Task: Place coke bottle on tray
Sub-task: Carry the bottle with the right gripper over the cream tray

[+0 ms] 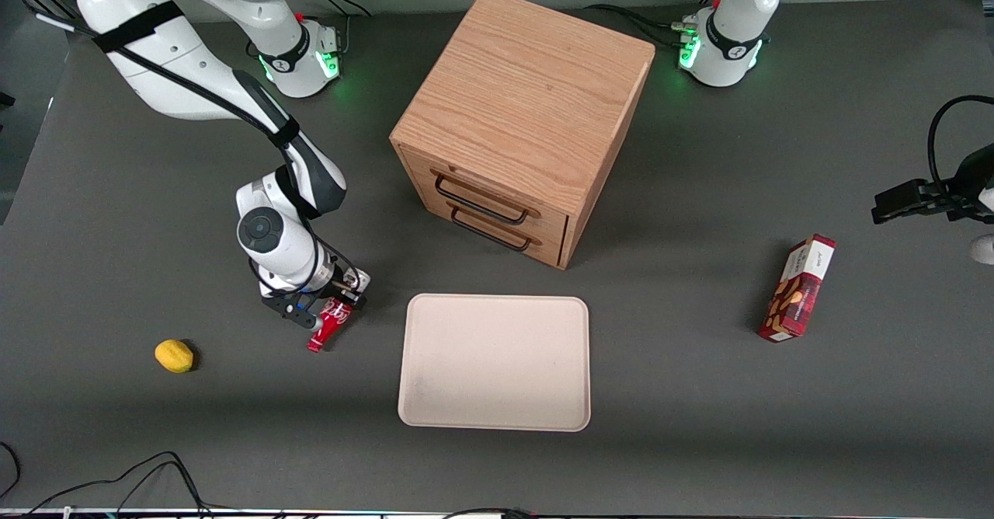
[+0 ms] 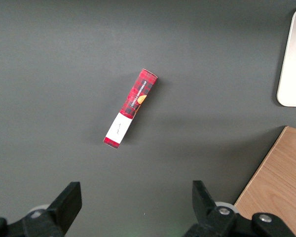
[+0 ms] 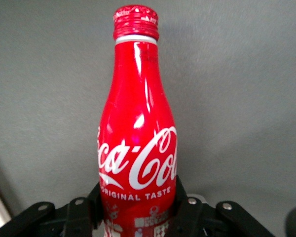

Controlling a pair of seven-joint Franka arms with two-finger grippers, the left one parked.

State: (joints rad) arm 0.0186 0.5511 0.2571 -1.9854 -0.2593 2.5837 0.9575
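Between claw (image 3: pixel 138 210) fingers, coke bottle (image 3: pixel 137 133) reads "Coca-Cola ORIGINAL TASTE"

The coke bottle (image 1: pixel 327 327) (image 3: pixel 138 143) was slim and red with white Coca-Cola script and a red cap, lying tilted with its neck pointing nearer the front camera. It sat just beside the tray (image 1: pixel 495 362), a flat beige rectangle with rounded corners, low-rimmed, resting flat on the table.
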